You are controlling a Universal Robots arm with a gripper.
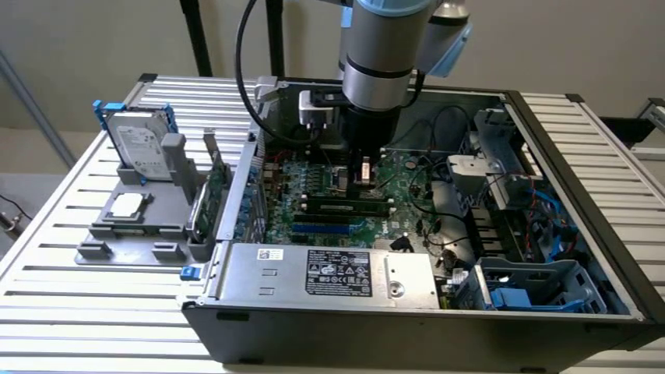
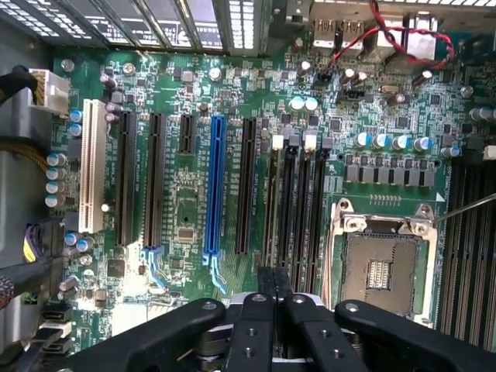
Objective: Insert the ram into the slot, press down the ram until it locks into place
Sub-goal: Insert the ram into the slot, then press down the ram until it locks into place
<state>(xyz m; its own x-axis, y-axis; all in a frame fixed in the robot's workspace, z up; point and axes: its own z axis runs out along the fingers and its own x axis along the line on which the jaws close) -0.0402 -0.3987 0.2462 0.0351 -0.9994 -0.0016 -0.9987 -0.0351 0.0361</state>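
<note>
A slatted metal table (image 1: pixel 62 257) carries the open PC case (image 1: pixel 416 327), its motherboard (image 2: pixel 194 225) lying flat inside. My gripper (image 2: pixel 271 306) hangs directly over the board, fingers (image 2: pixel 249 333) nearly together and empty, above the ram (image 2: pixel 272 280), which lies lengthwise on the board. The slot (image 2: pixel 273 198) lies just ahead beneath it, long axis in line with the ram's.

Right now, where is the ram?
In the exterior view, the ram lies lengthwise on the motherboard near its middle, just below the tool in the picture, with the blue socket on its near side.
</note>
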